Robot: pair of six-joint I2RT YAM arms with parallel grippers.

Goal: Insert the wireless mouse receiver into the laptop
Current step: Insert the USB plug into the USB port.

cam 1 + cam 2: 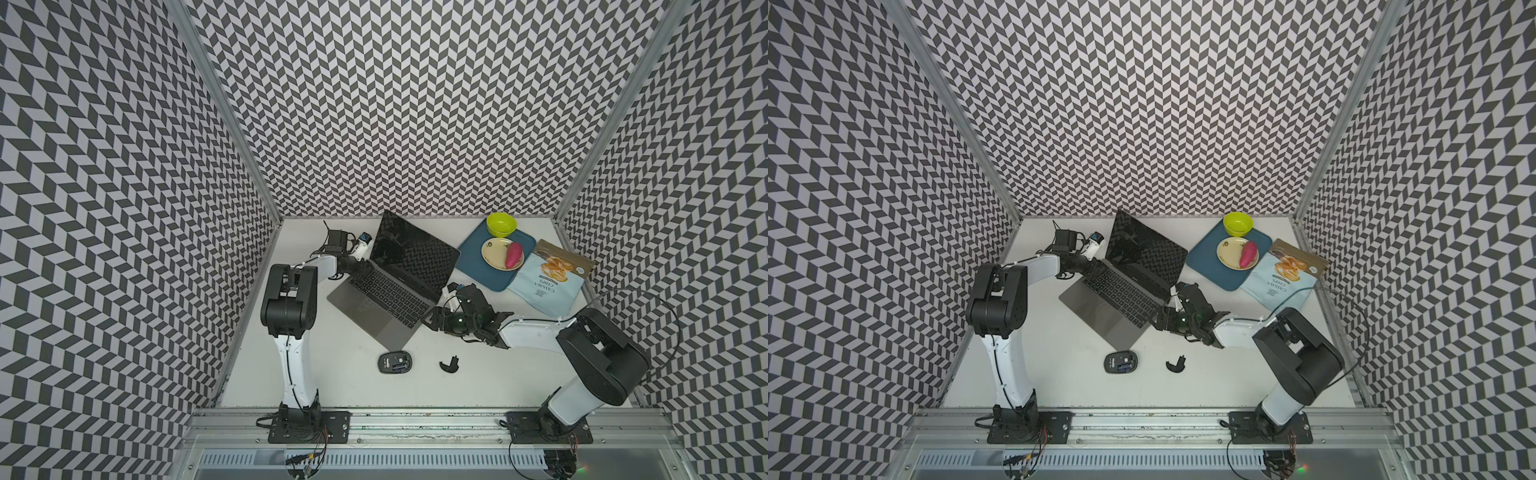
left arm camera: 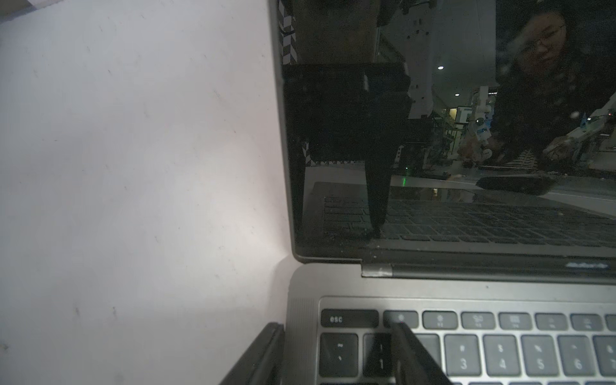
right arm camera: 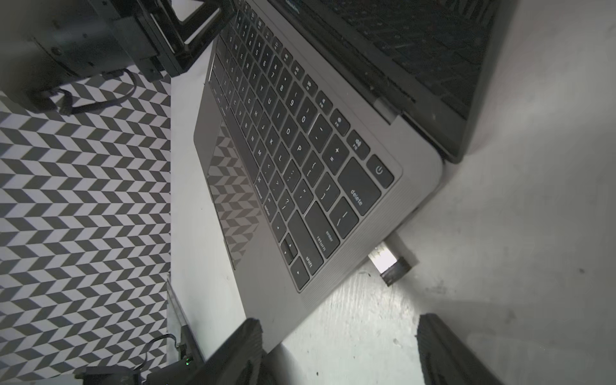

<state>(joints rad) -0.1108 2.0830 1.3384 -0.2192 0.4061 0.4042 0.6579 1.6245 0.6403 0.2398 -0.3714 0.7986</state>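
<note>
The wireless mouse receiver (image 3: pixel 391 261) sits in the laptop (image 3: pixel 416 173) side by the return key, partly sticking out. The right gripper (image 3: pixel 338 321) hangs near it, spread and empty. The left gripper (image 2: pixel 338 325), spread too, straddles the laptop's opposite back corner

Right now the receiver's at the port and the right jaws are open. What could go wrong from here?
1. The wireless mouse receiver shows silver shell outside the laptop edge: possibly not fully seated, so it could tilt or drop out.
2. The right gripper stands open close behind it; a skewed retreat might snag it.
3. A finger of the left gripper lies over the top key rows; pressure there could shift the laptop.
</note>
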